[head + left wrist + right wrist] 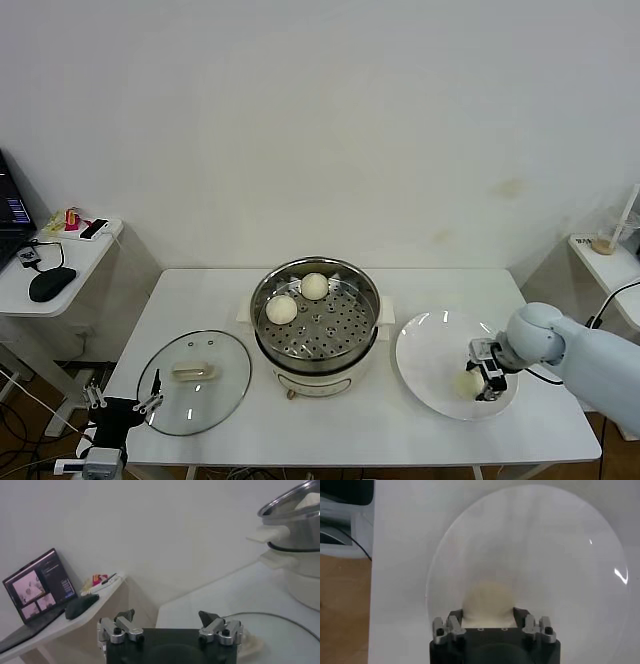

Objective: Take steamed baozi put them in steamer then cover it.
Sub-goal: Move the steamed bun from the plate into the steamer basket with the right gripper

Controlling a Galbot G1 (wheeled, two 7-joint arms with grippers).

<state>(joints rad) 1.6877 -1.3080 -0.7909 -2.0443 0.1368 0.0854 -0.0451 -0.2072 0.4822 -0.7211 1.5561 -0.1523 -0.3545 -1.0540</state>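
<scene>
While the table (200, 300) carries everything in one row before us, we read it from the biggest piece down. The steamer (366, 290) stands at the middle, uncovered, with two steamed baozi (282, 310) already lying on its perforated tray toward our left and the back. The cover (228, 385) lies flat on the table to our left of the pot, handle up, well apart from it. The white plate (425, 340) sits just beside the steamer on our right.

On that plate, near its front, lies one more baozi (487, 597), and our right gripper (480, 383) is down over it. In the right wrist view the bun sits directly ahead of the palm, between the two fingers, which stand narrow against its sides; we judge they are closing on it rather than carrying it. The bun is round, so no axis matters.

The relation that counts is this: from the held bun the steamer lies to our left and slightly back, so we judge the right arm is the nearer one for the lift.

Our left gripper (167, 625) hangs wide apart at the front left table edge, just beside the cover.
</scene>
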